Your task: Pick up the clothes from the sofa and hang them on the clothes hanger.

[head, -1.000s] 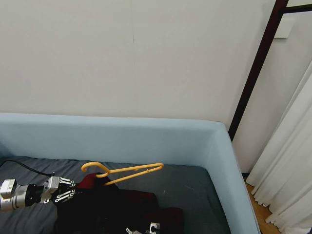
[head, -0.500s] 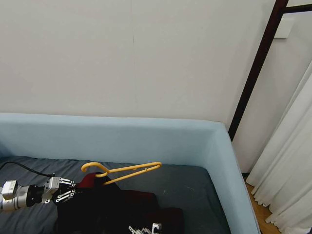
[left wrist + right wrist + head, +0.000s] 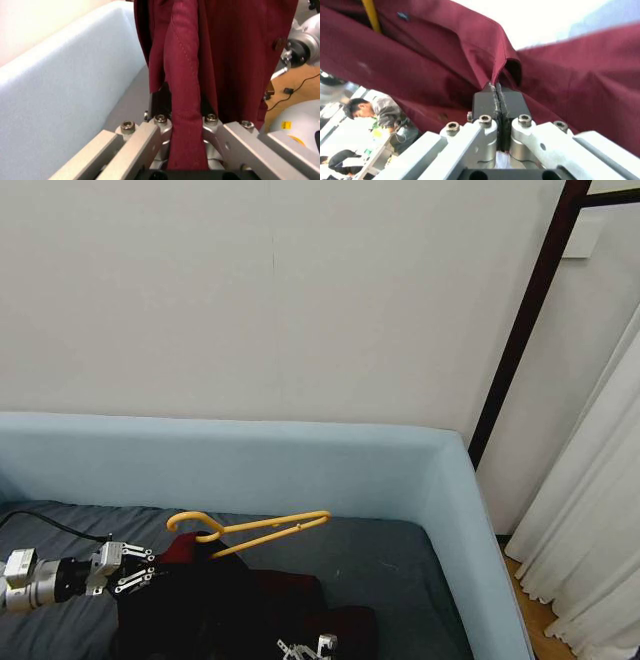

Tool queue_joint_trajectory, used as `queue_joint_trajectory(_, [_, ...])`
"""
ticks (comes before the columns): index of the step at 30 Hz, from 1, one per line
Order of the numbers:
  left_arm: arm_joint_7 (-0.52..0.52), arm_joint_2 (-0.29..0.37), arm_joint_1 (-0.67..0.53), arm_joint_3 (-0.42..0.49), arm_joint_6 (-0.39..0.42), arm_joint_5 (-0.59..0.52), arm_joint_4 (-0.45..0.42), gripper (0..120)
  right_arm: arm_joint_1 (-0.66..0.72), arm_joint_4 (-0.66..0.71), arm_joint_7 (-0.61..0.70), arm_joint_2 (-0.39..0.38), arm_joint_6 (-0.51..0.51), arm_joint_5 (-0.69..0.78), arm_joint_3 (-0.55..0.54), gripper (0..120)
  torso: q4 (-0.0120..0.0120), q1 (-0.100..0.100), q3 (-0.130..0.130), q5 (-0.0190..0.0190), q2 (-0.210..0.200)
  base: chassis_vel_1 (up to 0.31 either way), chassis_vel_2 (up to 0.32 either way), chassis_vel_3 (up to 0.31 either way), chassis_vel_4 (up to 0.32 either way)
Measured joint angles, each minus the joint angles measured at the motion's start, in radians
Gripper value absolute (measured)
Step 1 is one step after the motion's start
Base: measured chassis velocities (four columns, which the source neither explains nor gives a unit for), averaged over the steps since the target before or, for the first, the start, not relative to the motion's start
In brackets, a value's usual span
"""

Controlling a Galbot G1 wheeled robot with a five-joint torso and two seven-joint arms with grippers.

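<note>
From the head, a soft dark red shirt (image 3: pixel 230 600) was held up over the grey seat of the pale blue sofa (image 3: pixel 300 465). A thin yellow hanger (image 3: pixel 265 528) with a curly hook stuck out at the shirt's 12 o'clock. The metal left gripper (image 3: pixel 150 570) pinched the shirt's edge at 9 o'clock. The right gripper (image 3: pixel 305 647) poked in at 5 o'clock.

At the left wrist, the left gripper (image 3: pixel 186 123) squeezed a long stitched fold of the shirt (image 3: pixel 225 56), beside the padded sofa (image 3: pixel 60 86) wall.

At the right wrist, the right gripper (image 3: pixel 497 101) was clamped tight on a pointy fold of the smooth shirt (image 3: pixel 420 63), with the hanger (image 3: pixel 370 15) farther off.
</note>
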Motion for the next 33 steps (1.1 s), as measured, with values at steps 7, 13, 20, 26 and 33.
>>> queue_joint_trajectory(7, [-0.011,-0.010,0.010,-0.001,-0.010,-0.004,-0.021,1,0.034,0.122,-0.002,-0.030,0.016,-0.003,0.119,0,0.0001,0.000,0.000,0.0000,0.000,0.000,0.000,0.000,0.000])
queue_joint_trajectory(13, [-0.013,-0.013,0.006,0.004,-0.010,-0.007,-0.032,1,0.089,0.246,0.012,-0.094,-0.013,-0.004,0.239,0,0.0000,0.000,0.000,0.0000,0.000,0.000,0.000,0.000,0.000])
queue_joint_trajectory(20, [-0.019,-0.018,-0.010,0.018,-0.013,-0.005,-0.021,1,0.099,0.349,-0.033,-0.161,-0.035,-0.011,0.304,0,0.0000,0.000,0.000,0.0000,0.000,0.000,0.000,0.000,0.000])
queue_joint_trajectory(26, [-0.037,-0.019,-0.027,0.028,-0.018,-0.005,-0.008,1,0.097,0.434,-0.135,-0.226,-0.041,-0.045,0.329,0,0.0000,0.000,0.000,-0.0001,0.000,0.000,0.000,0.000,0.000])
queue_joint_trajectory(33, [-0.037,-0.010,-0.031,0.029,-0.018,-0.008,-0.009,1,0.094,0.455,-0.167,-0.247,-0.044,-0.089,0.324,0,0.0000,0.000,0.000,-0.0001,0.000,0.000,0.000,0.000,0.000])
